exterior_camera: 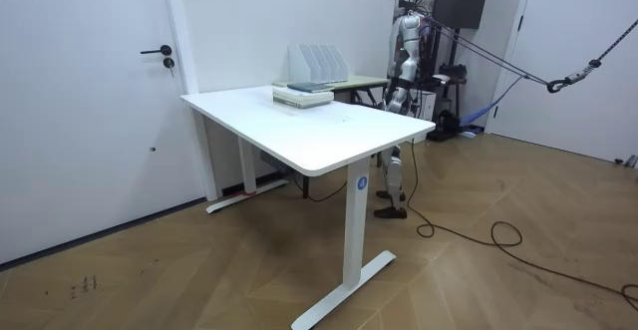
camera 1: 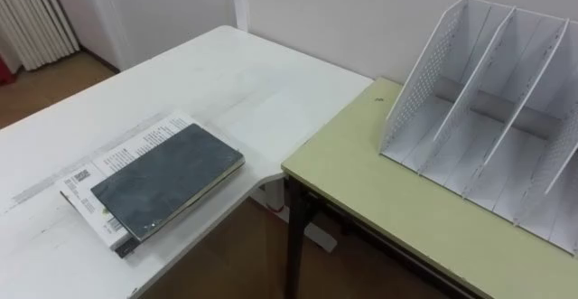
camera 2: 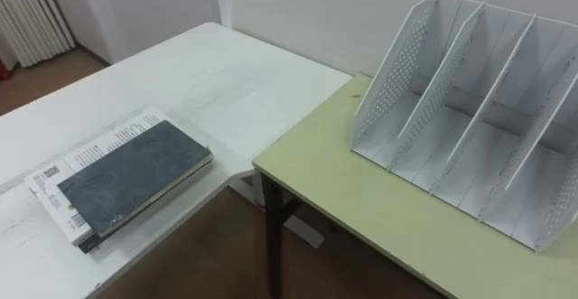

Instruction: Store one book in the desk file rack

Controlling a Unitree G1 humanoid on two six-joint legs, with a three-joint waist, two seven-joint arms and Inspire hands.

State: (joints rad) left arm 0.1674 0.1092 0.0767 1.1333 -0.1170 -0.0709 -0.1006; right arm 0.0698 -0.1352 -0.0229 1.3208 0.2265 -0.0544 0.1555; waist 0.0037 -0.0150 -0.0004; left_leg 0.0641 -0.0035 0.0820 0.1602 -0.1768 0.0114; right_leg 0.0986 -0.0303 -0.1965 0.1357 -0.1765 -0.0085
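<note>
1. Two books lie stacked on the white tabletop, a dark book on a pale one.
2. Its long axis runs diagonally, the far end pointing roughly toward the file rack on the green tabletop, well apart.
3. The robot's hands hang low by its sides; open or closed, I cannot tell.
4. The stack is on its left, so the left hand is probably nearer.

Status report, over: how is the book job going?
Hands off the books. Two stacked on white table. Rack empty on green desk. Nothing in the way.
</note>
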